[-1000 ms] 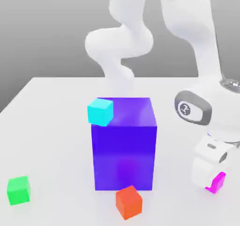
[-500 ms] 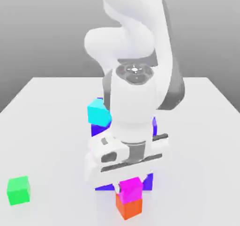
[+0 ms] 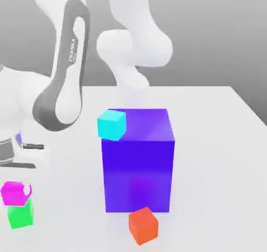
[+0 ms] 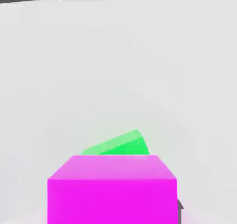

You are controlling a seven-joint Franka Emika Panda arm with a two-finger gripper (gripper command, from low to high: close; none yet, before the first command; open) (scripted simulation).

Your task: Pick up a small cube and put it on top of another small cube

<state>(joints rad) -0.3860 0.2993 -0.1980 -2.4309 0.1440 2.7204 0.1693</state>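
At the exterior view's near left, the magenta cube (image 3: 14,192) hung just above the green cube (image 3: 21,214), slightly offset. Gripper fingers held it, I judged. Best move: square it over the green cube, lower until touching, then release.

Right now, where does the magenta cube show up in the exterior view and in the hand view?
Exterior view: magenta cube at the exterior view's far left, directly above the green cube.
Hand view: magenta cube fills the foreground, with the green cube peeking out behind it.
Shared landmark: the green cube.
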